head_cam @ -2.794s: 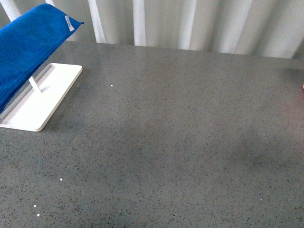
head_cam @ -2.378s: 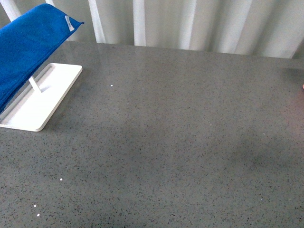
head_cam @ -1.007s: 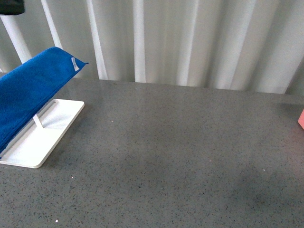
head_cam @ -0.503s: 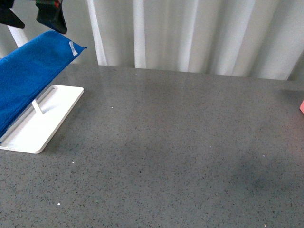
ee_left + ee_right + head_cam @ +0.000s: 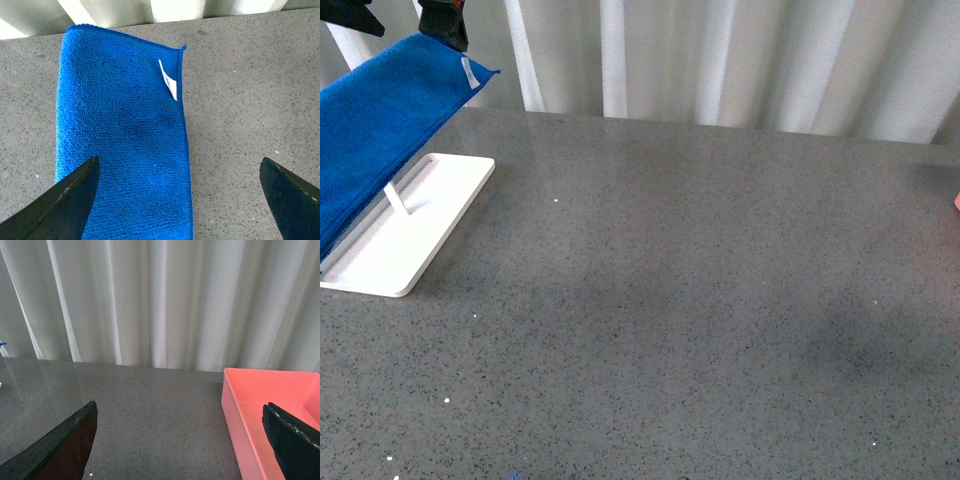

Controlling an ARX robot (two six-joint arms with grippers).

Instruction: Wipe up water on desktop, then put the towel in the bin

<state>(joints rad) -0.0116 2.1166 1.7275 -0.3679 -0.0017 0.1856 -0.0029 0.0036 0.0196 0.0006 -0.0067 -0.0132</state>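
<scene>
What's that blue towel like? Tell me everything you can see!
The towel is bright blue and fluffy, like microfibre, with a small white tag near one corner. It is draped, sloping, above the white tray at the far left of the desktop, seemingly held up by a thin white post. The left gripper hovers open over its far end; contact is unclear.

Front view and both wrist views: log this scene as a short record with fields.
bright blue fluffy microfibre towel: draped above the white rectangular tray, not gripped
left gripper: open, over the towel's tagged end
right gripper: open, empty, over the dark-grey speckled stone desktop
pink rectangular bin: on the desktop, near the right gripper
water: no puddle can be made out
</scene>
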